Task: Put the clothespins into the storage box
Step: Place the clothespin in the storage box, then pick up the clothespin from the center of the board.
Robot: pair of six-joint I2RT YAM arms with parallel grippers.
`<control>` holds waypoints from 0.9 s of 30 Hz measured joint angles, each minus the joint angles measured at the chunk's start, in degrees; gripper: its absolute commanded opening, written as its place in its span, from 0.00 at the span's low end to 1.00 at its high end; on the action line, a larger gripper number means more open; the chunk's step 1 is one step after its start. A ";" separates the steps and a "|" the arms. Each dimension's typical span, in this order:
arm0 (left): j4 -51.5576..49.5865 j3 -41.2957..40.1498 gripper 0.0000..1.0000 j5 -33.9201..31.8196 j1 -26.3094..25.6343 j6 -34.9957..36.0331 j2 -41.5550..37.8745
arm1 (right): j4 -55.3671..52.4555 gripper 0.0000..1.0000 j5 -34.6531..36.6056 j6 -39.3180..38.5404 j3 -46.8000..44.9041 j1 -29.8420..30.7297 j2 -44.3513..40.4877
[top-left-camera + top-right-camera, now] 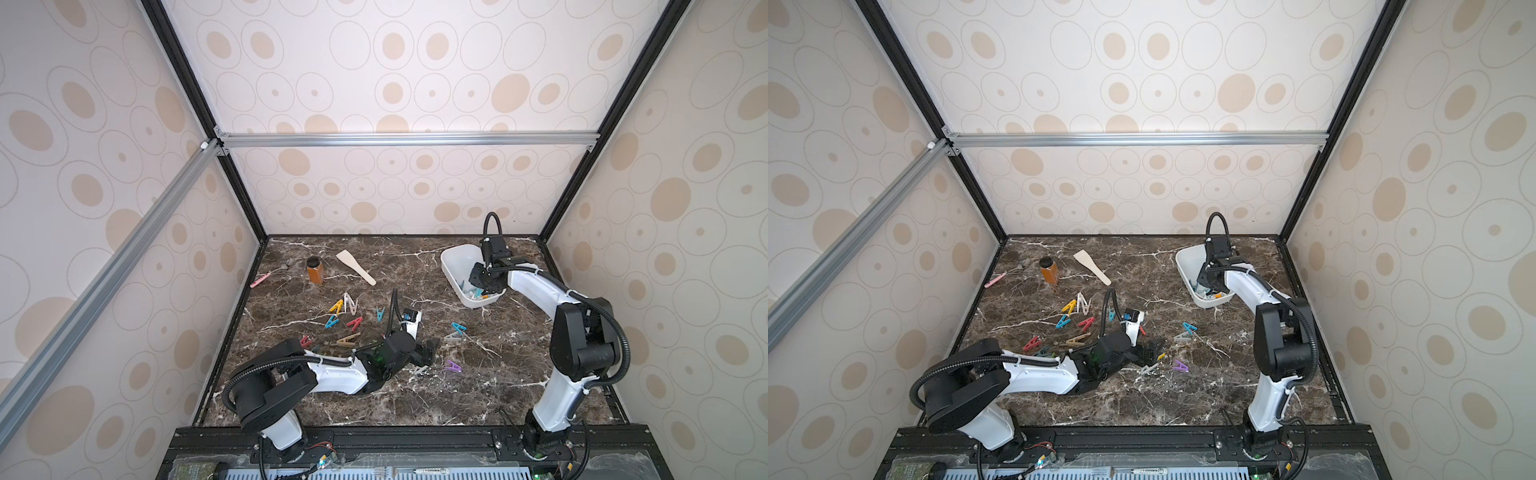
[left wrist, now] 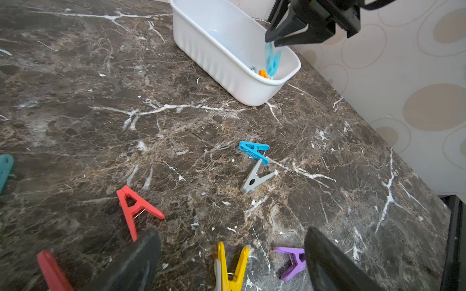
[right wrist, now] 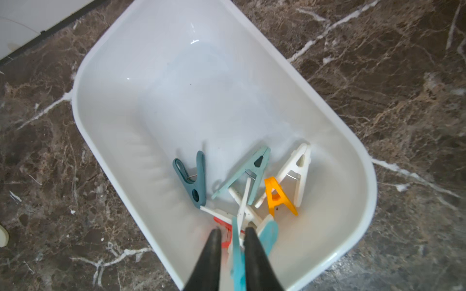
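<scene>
The right fingers (image 3: 209, 257) hang over the box (image 1: 448, 258), which sits at 1 o'clock on the tabletop (image 1: 478, 399). They stand narrowly apart with a blue peg (image 3: 238, 267) between them. The peg is blurred, so I cannot tell whether it is pinched or already slipping free. Below it a handful of pegs (image 3: 254, 173) lies heaped at the box's 5 o'clock end; the 11 o'clock end is bare.

This looks like the drop. To do it well, part the fingers fully with the tips inside the rim. Then lift straight up so that nothing snags and the light box is not dragged.

The left fingers (image 2: 136, 264) are spread wide, low over the tabletop near its centre, with a yellow peg (image 2: 232, 267) lying between them. That pick calls for closing squarely across the peg's flat sides, or it may squirt out. Many loose pegs (image 1: 354, 322) lie from the centre toward 9 o'clock, so the task seems well short of done.
</scene>
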 measured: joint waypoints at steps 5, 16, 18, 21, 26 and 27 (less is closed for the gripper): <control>-1.05 -0.74 0.90 -2.45 0.81 0.96 -2.97 | -1.90 0.33 1.75 -3.06 0.39 3.65 -4.81; -6.29 -10.29 0.92 -10.91 6.82 -0.22 -18.86 | -4.72 0.39 -5.42 -7.85 1.07 26.36 -1.16; -8.35 -11.82 0.93 -11.85 7.43 -0.33 -20.70 | -5.03 0.40 -6.25 -7.82 1.07 29.51 1.53; -10.84 -14.03 0.93 -12.81 8.17 -0.90 -23.87 | -4.92 0.39 -7.45 -7.54 1.07 31.54 4.83; -11.61 -16.87 0.93 -13.05 8.94 -1.57 -27.30 | -5.09 0.39 -7.69 -7.19 2.05 32.44 9.75; -11.61 -16.96 0.92 -12.94 8.96 -1.57 -27.28 | -5.11 0.39 -7.69 -7.19 2.56 32.52 10.69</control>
